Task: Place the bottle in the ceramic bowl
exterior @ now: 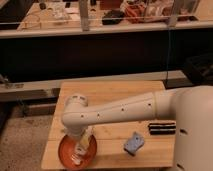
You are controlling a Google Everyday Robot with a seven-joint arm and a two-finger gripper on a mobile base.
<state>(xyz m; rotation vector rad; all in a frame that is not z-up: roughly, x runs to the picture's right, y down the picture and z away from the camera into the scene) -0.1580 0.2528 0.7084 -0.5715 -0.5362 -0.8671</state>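
The orange-red ceramic bowl (pixel 64 150) sits at the front left corner of the wooden table (pixel 115 95). My white arm reaches across the table from the right and bends down over the bowl. My gripper (pixel 84 141) hangs just above the bowl's right half. The pale bottle (pixel 78 154) shows below the gripper, inside the bowl's rim, standing roughly upright. I cannot tell whether it rests on the bowl or hangs from the gripper.
A small blue-grey object (pixel 133 143) lies on the table right of the bowl. A flat black object (pixel 162 127) lies near the right edge. My white body (pixel 192 135) fills the right side. A dark counter and cluttered shelves stand behind the table.
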